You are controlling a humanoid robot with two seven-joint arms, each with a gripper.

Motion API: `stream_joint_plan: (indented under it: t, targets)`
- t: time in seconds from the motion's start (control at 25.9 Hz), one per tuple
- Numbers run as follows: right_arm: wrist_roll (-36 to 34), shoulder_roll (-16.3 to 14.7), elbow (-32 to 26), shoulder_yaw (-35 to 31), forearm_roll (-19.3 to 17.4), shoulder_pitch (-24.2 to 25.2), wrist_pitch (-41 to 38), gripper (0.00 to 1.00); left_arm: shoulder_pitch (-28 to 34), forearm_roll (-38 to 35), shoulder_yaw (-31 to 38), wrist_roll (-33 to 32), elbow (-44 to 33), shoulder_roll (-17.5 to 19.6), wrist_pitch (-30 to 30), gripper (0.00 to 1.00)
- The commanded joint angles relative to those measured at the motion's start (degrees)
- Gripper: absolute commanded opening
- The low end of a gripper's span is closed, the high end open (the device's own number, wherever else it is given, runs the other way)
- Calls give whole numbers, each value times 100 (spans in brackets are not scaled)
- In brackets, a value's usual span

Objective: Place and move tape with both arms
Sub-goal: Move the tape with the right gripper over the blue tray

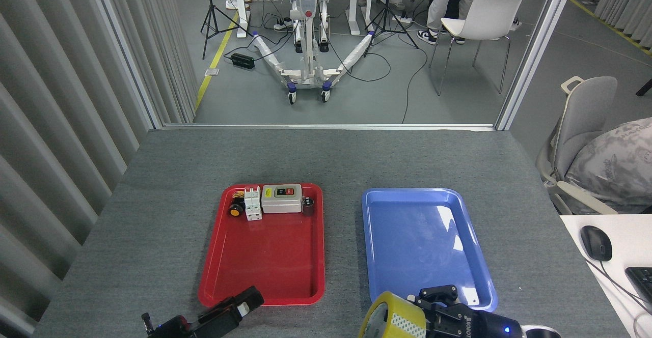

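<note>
The tape (383, 313), a yellow roll with a white printed core, is at the bottom edge just in front of the blue tray's near-left corner. My right gripper (425, 308) comes in from the bottom right with its blue light showing and is shut on the roll's right side. The roll is tilted, its hole facing down-left. My left gripper (243, 300) reaches up from the bottom left, its black tip over the red tray's near rim. It is seen side-on and dark, so its jaws cannot be read, and nothing shows in it.
A red tray (265, 261) holds a grey switch box (281, 198), a white breaker (252, 204) and a black-and-orange knob (235, 209) along its far edge. The blue tray (423, 246) lies to its right. A white desk with a mouse (596, 242) is at the right.
</note>
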Motion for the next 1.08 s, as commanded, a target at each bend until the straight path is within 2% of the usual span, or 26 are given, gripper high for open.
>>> stream_joint_plan:
  t: [0.0, 0.04, 0.08, 0.15, 0.19, 0.23, 0.27, 0.35, 0.39, 0.46, 0.62, 0.73, 0.81, 0.89, 0.97, 1.04]
  targets:
    - [99, -66, 159, -880, -525, 576, -18, 28, -157, -1460, 544, 1007, -17, -46, 79, 88]
    - [117, -102, 194, -1083, -657, 691, -18, 27, -254, -2507, 658, 1500, -53, -90, 228, 88]
    - [187, -137, 203, -1267, -798, 831, -1, 27, -333, -3887, 799, 2256, -246, -248, 518, 88]
    - [538, -163, 273, -1575, -1123, 1016, 456, 27, -342, -6443, 852, 4065, -940, -670, 1396, 88]
    - [758, -146, 379, -1689, -1272, 1034, 790, 27, -298, -7410, 711, 4979, -1160, -705, 1932, 89]
    - [986, -93, 484, -1803, -1395, 1034, 1203, 28, -272, -8000, 299, 5709, -1257, -679, 2530, 95]
    - [1259, -40, 590, -1909, -1430, 963, 1686, 29, -166, -8150, -185, 6184, -1292, -652, 3128, 99]
    - [1865, 206, 809, -2120, -1378, 840, 2688, 38, 1, -8132, -783, 6246, -1274, -599, 4095, 99]
    - [2147, 285, 915, -2111, -1369, 700, 3093, 41, 53, -8132, -932, 6228, -1274, -591, 4262, 99]
    - [2683, 276, 985, -1979, -1395, 515, 3480, 42, 282, -8079, -1240, 6228, -1230, -582, 4315, 99]
    - [3887, 206, 1020, -1856, -1562, 243, 3629, 42, 511, -8071, -1829, 6272, -1265, -520, 4526, 99]
    - [4485, 118, 1020, -1812, -2265, -188, 4068, 39, 511, -8071, -1864, 6299, -1257, -520, 4570, 99]
    - [4704, -22, 1117, -1602, -2590, -557, 4402, 35, 511, -8071, -1864, 6316, -1248, -520, 4570, 99]
    - [4819, -14, 1407, -1329, -2696, -962, 4622, 30, 502, -8053, -1864, 6492, -1230, -529, 4517, 100]
    - [4880, 74, 1864, -977, -2696, -1392, 4780, 26, 484, -8053, -1890, 6976, -1195, -529, 4500, 99]
    - [4959, 223, 2347, -644, -2696, -1814, 4903, 22, 484, -8053, -1978, 7151, -1099, -529, 4508, 100]
